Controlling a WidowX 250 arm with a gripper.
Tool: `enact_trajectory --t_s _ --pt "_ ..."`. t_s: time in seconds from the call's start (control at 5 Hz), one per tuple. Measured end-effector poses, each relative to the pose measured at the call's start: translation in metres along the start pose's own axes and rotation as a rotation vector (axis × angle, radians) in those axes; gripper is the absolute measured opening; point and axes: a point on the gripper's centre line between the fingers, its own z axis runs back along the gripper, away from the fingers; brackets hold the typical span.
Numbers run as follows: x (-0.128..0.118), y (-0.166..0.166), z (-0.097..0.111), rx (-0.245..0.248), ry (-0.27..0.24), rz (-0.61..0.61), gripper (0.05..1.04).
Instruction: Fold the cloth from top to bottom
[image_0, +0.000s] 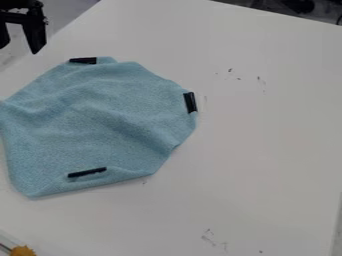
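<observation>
My gripper (21, 42) is in the top left corner, open, its two black fingers apart with nothing between them. It is up and to the left of the light blue cloth (100, 115), not touching it. The cloth lies spread and wrinkled on the left half of the white table, its left side reaching the view's edge. Black clip-like pieces are on it: one (83, 60) at the top edge, another (191, 102) at the right edge, and a third (87, 172) near the bottom edge.
The white table (267, 135) extends to the right of the cloth and below it, with a few small dark marks. A yellow-orange object (22, 251) shows at the bottom left corner. Dark items stand beyond the table's far edge at the top right.
</observation>
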Motion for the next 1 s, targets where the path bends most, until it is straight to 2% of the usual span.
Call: enact_trajectory --t_s 0.2,0.4,0.6,0.8,1.0 --pt "0.000 -0.002 -0.012 -0.017 0.029 -0.010 1.000" --pt "0.023 0.001 -0.024 -0.022 0.042 -0.077 1.000" --pt "0.056 -0.001 -0.035 -0.018 0.017 -0.179 1.000" --pt "0.090 0.003 -0.058 -0.021 -0.008 -0.274 1.000" --pt "0.119 0.001 -0.080 -0.059 -0.025 -0.357 1.000"
